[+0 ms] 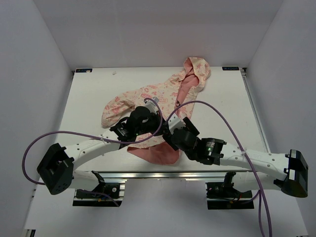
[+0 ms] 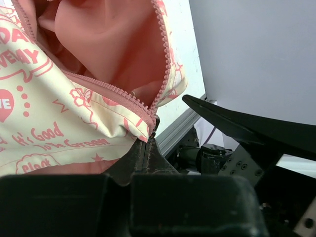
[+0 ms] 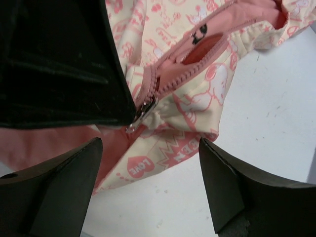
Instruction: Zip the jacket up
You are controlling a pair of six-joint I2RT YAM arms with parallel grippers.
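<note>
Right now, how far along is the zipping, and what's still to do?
Done: the two rows of zipper teeth meet at the bottom end of the jacket, with the slider seated there. In hand: the left claw is shut on that end; the right claw is open around the slider, not gripping. Left: nearly the whole zip; above the slider the teeth spread apart, showing pink lining.

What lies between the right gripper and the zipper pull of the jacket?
The left gripper's black fingers reach in right beside the zipper pull, as the right wrist view shows.
</note>
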